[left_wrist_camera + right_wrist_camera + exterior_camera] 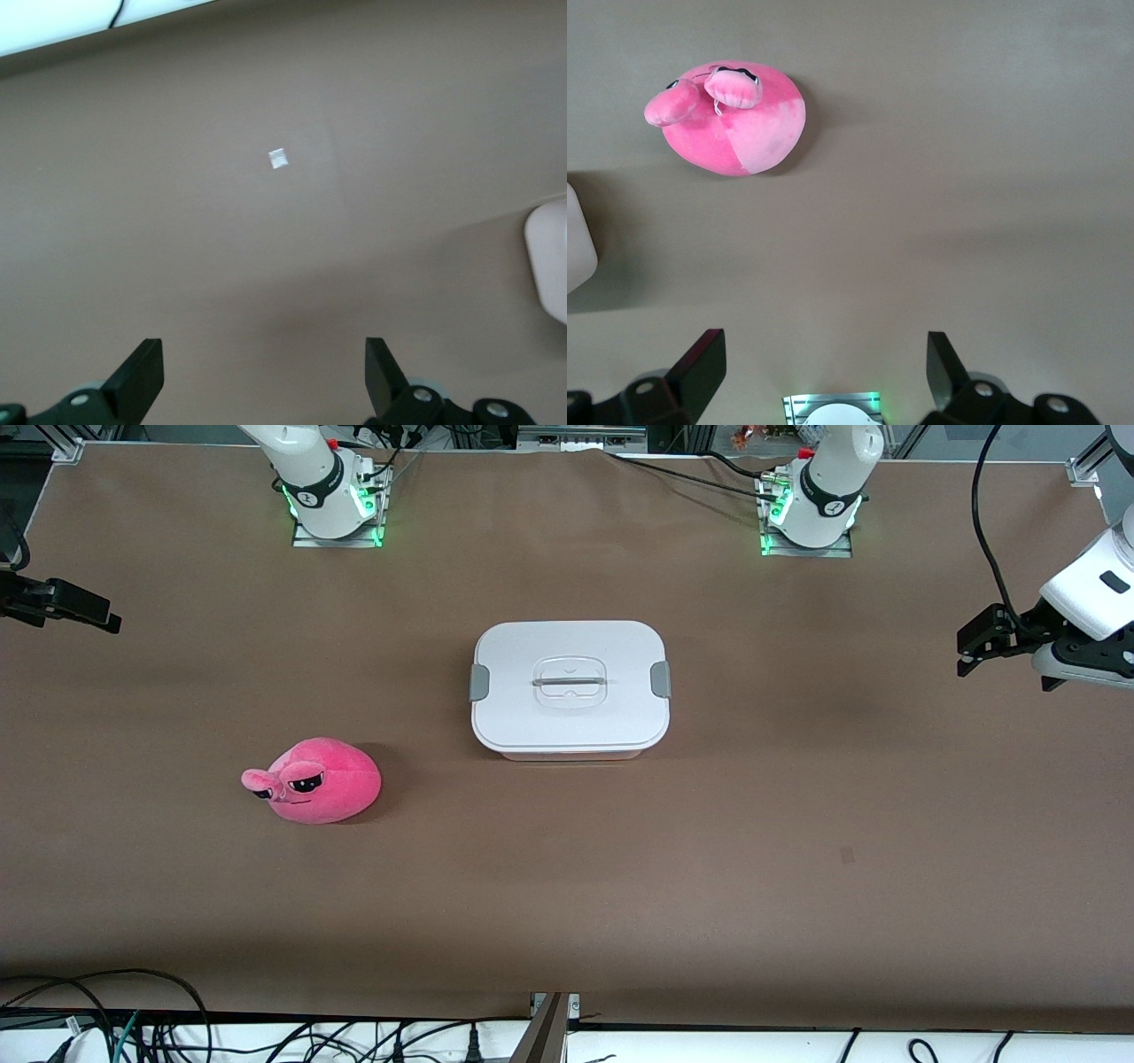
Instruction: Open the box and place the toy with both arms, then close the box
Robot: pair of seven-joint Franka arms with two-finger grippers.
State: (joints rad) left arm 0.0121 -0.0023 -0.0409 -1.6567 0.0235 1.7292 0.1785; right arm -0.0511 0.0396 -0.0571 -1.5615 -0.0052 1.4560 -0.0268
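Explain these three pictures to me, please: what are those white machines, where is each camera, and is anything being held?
Two white robot arms stand at a brown table. The wide picture looks down from a camera facing them. The other two come from cameras on each arm's wrist. The left gripper hangs open over bare table near its own end. The right gripper hangs open over its end. Neither holds anything. On the table lie a closed box with a white lid, and a pink plush toy, nearer the front camera, toward the right arm's end.

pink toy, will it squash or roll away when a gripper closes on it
The pink toy looks like stuffed plush, so it will probably give under the fingers rather than resist. Its rounded body sits on a broad base on the table, so it seems unlikely to roll. It is probably light for its size.
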